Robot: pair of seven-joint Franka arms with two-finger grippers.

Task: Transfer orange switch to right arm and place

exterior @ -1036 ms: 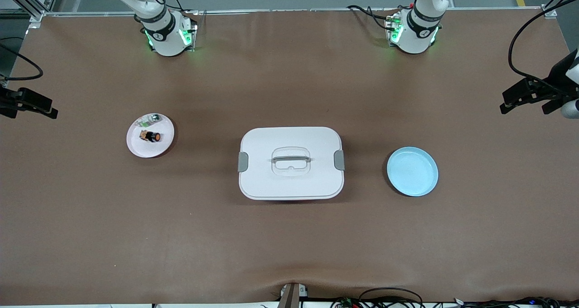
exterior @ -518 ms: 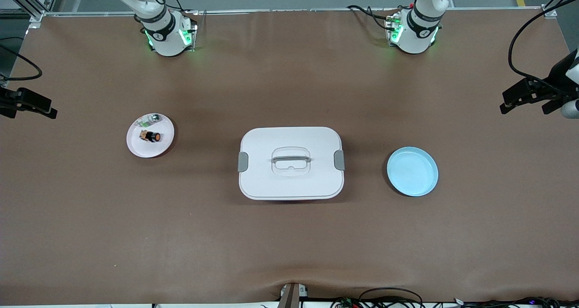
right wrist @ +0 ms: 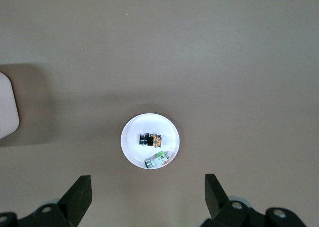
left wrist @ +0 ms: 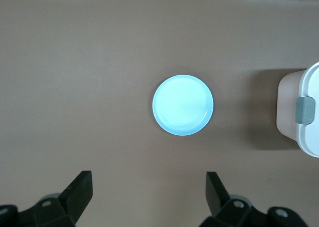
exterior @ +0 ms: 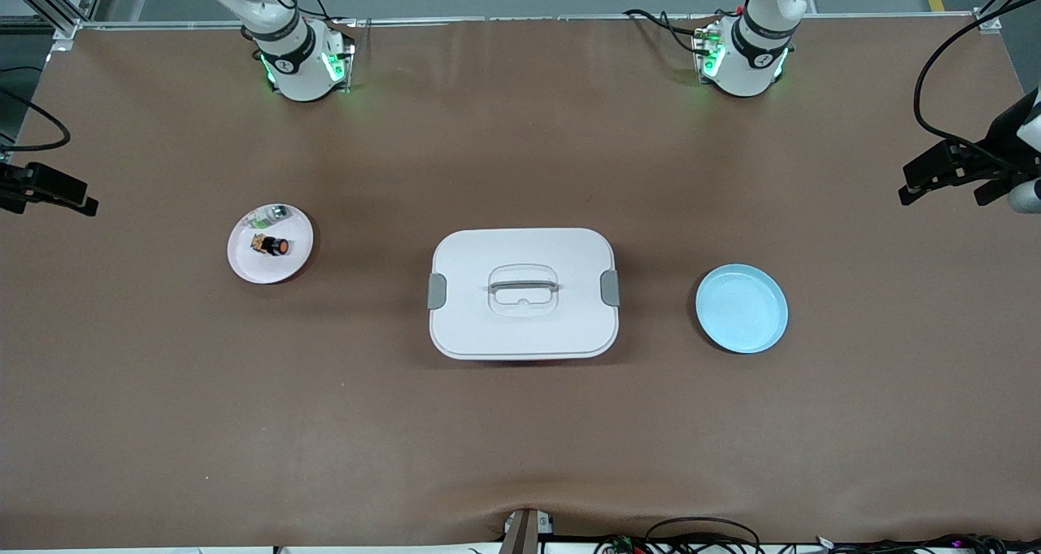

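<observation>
I see the tiny black orange-capped switch (exterior: 279, 246) on the small white round plate (exterior: 244, 263). Both hands wide, empty: left hand (left wrist: 148, 197) high over the light-blue round plate (left wrist: 183, 105), right hand (right wrist: 147, 199) high over the white plate.

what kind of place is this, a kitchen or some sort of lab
Most likely a robotics lab bench, not a kitchen. Two arm bases are bolted along one edge of a brown-covered table, loose cables trail at its edge, and only test props sit out: a white lidded box, a blue plate and a white plate.

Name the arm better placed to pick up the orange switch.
Right. Its open right gripper hangs above the white plate holding the orange switch; the open left gripper hangs above the blue plate.
</observation>
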